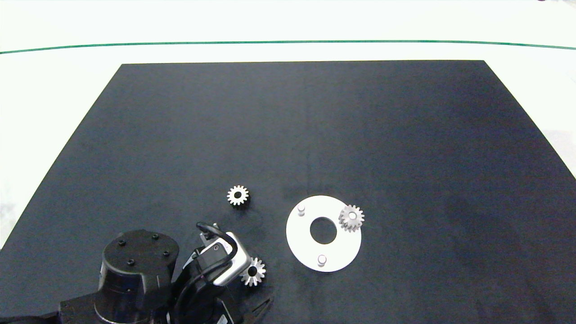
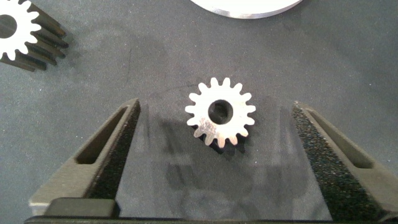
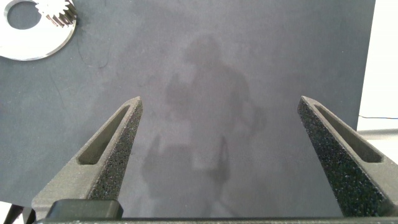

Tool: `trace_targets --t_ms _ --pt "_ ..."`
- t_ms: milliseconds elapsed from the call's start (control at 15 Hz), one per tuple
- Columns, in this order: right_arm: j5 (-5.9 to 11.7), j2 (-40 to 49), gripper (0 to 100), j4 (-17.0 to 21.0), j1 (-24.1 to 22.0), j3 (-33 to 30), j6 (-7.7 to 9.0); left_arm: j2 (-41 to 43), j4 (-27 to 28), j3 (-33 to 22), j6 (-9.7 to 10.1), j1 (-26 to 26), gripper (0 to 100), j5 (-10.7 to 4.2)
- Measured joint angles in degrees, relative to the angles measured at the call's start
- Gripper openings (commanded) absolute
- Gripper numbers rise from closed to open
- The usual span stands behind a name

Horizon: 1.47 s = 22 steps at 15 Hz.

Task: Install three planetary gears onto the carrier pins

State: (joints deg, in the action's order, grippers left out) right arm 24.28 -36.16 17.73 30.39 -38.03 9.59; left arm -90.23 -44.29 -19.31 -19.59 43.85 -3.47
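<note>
Head view: the white disc (image 1: 323,233) lies near the front of the black mat (image 1: 405,135). 1 gear (image 1: 351,218) already sits on its right pin; 2 pins stand bare, the far-left pin (image 1: 301,209) and the near pin (image 1: 321,260). A 2nd gear (image 1: 238,195) lies flat on the mat left of the disc. A 3rd gear (image 1: 253,272) lies flat at the front, just beside the left arm's wrist, so the left arm is the nearer one. The right arm is not in this view.

Left wrist view: the left gripper (image 2: 214,155) is spread wide and holds nothing. The 3rd gear (image 2: 220,112) lies flat just ahead of the gap, centred between the fingers, hole upward, touching neither. I judge a short advance would bracket it.

Right wrist view: the right gripper (image 3: 217,149) hangs wide open and empty over bare mat, well apart from the disc (image 3: 31,43).
</note>
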Motion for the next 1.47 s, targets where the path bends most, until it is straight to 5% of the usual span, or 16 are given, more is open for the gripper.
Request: trace_targets --t_ms 1467 --pt "0.0 -0.4 100 0.0 0.1 -0.3 0.0 -1.9 -1.2 0.2 -0.09 0.2 46 -0.1"
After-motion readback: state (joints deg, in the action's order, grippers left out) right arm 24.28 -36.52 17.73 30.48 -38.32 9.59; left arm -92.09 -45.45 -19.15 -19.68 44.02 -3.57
